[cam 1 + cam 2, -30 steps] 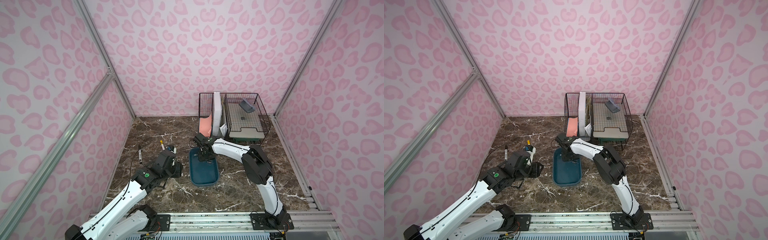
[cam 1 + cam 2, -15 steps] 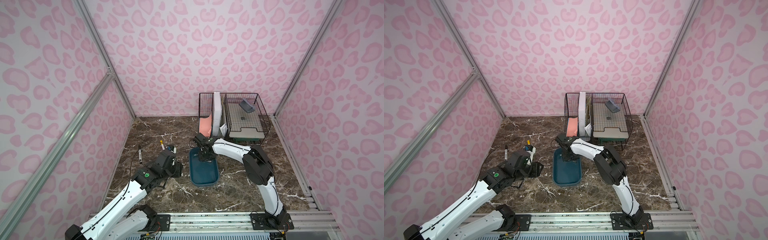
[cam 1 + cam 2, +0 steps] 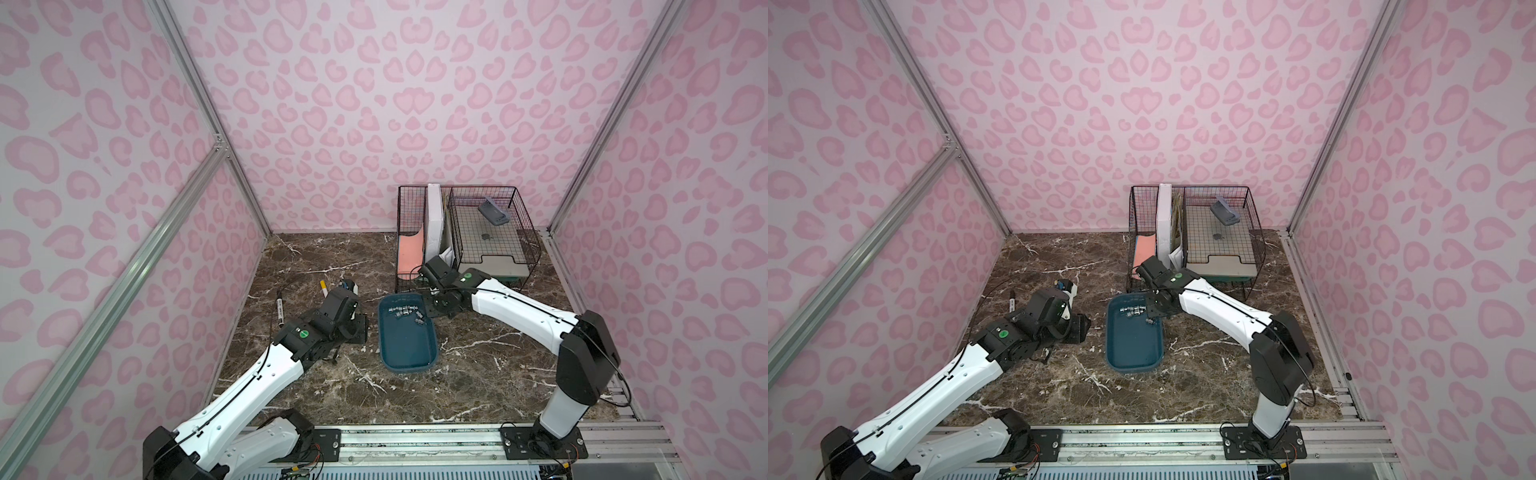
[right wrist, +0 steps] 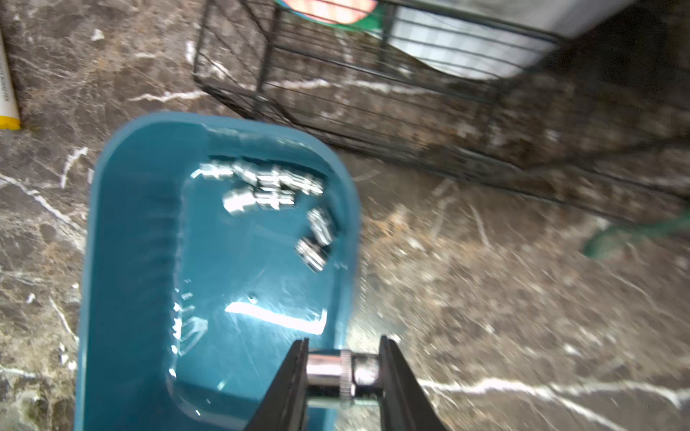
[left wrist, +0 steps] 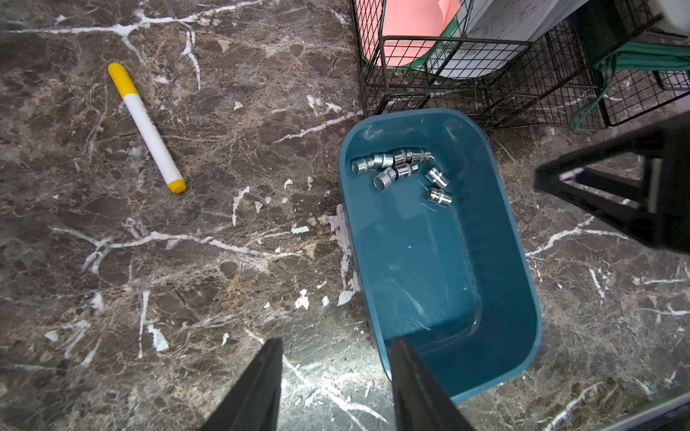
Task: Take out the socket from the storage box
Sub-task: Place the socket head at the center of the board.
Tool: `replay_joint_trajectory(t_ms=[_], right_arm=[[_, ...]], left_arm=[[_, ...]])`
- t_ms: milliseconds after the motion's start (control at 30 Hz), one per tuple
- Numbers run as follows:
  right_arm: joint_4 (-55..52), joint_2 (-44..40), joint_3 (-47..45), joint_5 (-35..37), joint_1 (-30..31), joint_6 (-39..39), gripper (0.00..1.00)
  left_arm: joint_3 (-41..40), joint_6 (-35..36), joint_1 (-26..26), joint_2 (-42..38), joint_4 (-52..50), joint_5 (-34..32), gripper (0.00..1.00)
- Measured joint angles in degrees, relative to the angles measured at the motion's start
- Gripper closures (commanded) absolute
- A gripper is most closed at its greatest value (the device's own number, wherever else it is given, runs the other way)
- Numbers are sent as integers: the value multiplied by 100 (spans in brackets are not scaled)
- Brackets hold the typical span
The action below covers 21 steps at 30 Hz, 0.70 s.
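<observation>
Your socket (image 4: 328, 373) is out of the pile. It sits crosswise between the right jaws, clamped end to end, over the long rim of the storage box (image 4: 142, 261) on the side facing the right arm, so it is partly above the tub and partly above the desk (image 4: 522, 298). That wrist picture is blurred, but the socket hangs well above the desk. The loose sockets (image 5: 395, 168) lie clustered on the box floor at its far end, nearest the wire basket (image 3: 524, 232).

Your right arm (image 3: 519, 309) rises from its base at the near right rail to a black elbow (image 3: 586, 357). From there the white forearm slopes down and away toward the box's far right corner. The wrist folds there just in front of the basket, with the jaws pointing down over the rim.

Your left arm (image 3: 257, 374) stretches from the near left corner low across the desk, its wrist just beside the box's left long side. The left jaws stand apart with nothing between them — in the left wrist view one finger (image 5: 410, 388) overlaps the box's near corner and the other is over marble. A yellow-capped marker (image 5: 145, 127) lies on the desk beyond the left wrist, and a black pen (image 3: 279, 307) lies nearer the left wall.
</observation>
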Motion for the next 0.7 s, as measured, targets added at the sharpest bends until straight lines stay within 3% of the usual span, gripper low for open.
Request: replay_joint_trajectory(t_ms=[167,333,700], right_arm=[[177,-734,-1172,26,-629,-92,72],[535,-949,-2028,39,-1281,-297,72],[1412,-442,-2358,-133,-1886,-822,71]], left_arm=[[186,20,-31,341,61,72,49],[391,17,-146,739,133,166,49],[686,-79,-376,1486,361,236,49]])
